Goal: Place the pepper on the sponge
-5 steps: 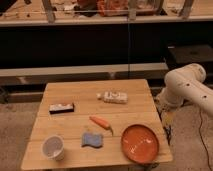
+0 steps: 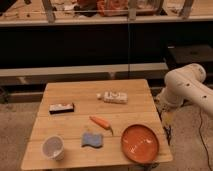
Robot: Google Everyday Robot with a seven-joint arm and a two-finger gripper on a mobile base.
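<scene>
Hanging gripper (image 2: 167, 120) rt of table (image 2: 75, 95), pepper (image 2: 100, 122) untouched

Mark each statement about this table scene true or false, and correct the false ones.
1. The pepper lies on the sponge. False: it lies on the table, just behind the sponge.
2. The plate has nothing on it. True.
3. The bottle stands upright. False: it lies on its side.
4. The cup stands upright. True.
5. The gripper holds the pepper. False: it hangs beyond the table's edge on the plate's side, well away from the pepper.
</scene>
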